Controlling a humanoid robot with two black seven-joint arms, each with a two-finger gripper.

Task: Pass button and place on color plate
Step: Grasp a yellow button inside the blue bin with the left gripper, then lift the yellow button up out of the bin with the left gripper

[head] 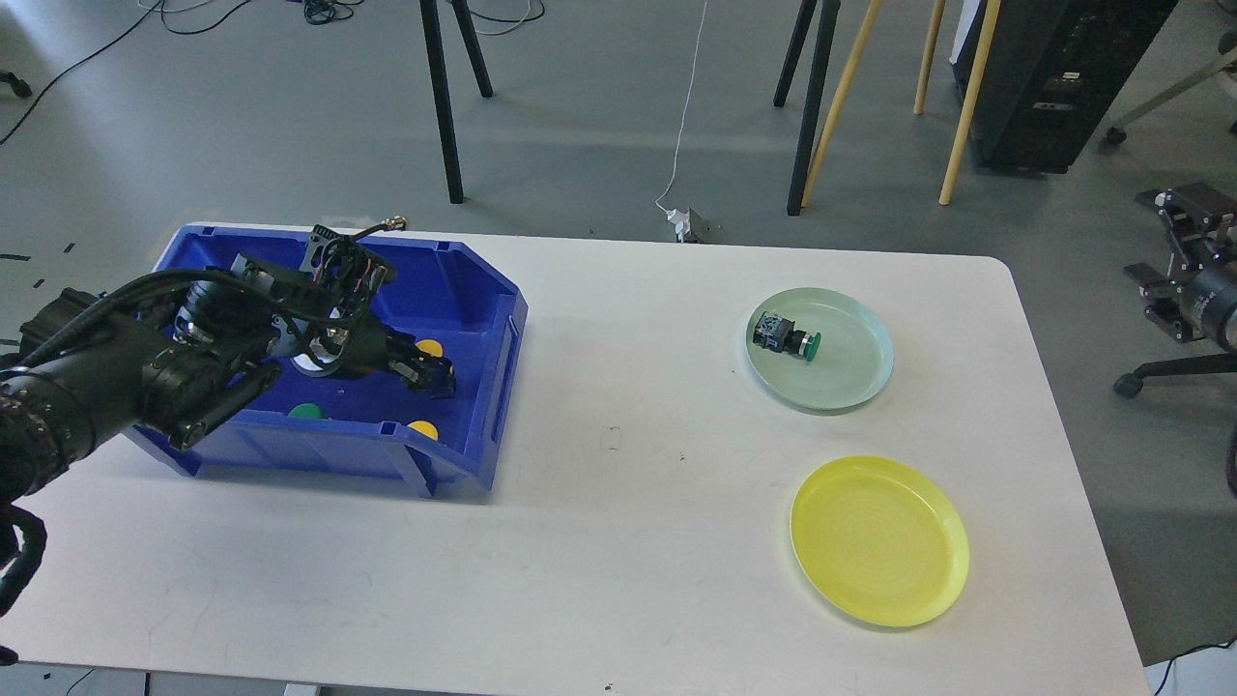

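Observation:
My left gripper (432, 373) reaches down inside the blue bin (483, 319), with its dark fingers low near the bin floor. A yellow button (428, 346) lies just behind the fingertips. Another yellow button (421, 427) and a green button (307, 412) lie by the bin's front wall. I cannot tell whether the fingers are closed or hold anything. A green-capped button (789, 339) lies on its side on the pale green plate (855, 372). The yellow plate (918, 580) is empty. My right gripper (1187, 280) hangs off the table at the right edge, seen small and dark.
The white table (618, 541) carries the bin at the left and the two plates at the right. Tripod legs, wooden poles and a cable stand on the floor behind the table's far edge.

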